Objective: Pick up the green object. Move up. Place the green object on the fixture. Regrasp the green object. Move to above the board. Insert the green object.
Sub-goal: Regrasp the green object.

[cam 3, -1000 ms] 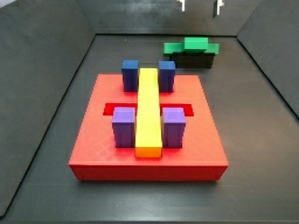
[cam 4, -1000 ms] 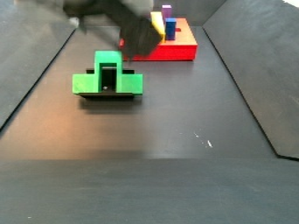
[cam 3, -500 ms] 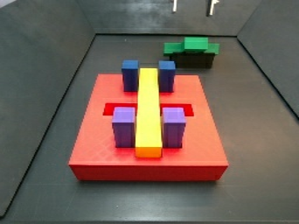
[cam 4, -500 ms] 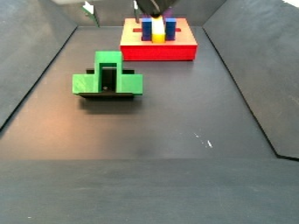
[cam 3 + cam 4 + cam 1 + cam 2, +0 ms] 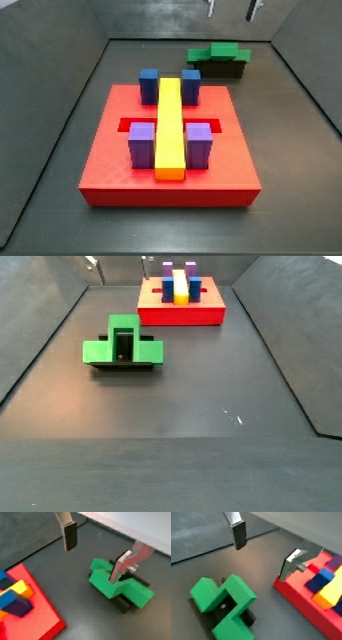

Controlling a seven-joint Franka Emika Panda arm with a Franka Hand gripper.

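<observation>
The green object (image 5: 218, 52) rests on the dark fixture (image 5: 222, 69) beyond the far end of the red board (image 5: 167, 160). In a side view the green object (image 5: 123, 347) covers most of the fixture (image 5: 123, 367), and the board (image 5: 181, 311) lies behind. My gripper (image 5: 233, 9) hangs high above the green object, open and empty, with only its fingertips showing. In both wrist views the gripper (image 5: 95, 552) (image 5: 265, 551) is wide open with nothing between the fingers (image 5: 69, 536). The green object (image 5: 117, 586) (image 5: 224, 602) lies well below it.
The board carries a long yellow bar (image 5: 170, 125), two blue blocks (image 5: 150, 85) and two purple blocks (image 5: 142, 143). Dark grey walls (image 5: 54, 90) slope up round the floor on both sides.
The arm has pulled up out of a side view, leaving only the fingertips at the top edge. The fingertips shifted slightly sideways. The green object has stayed on the fixture.
</observation>
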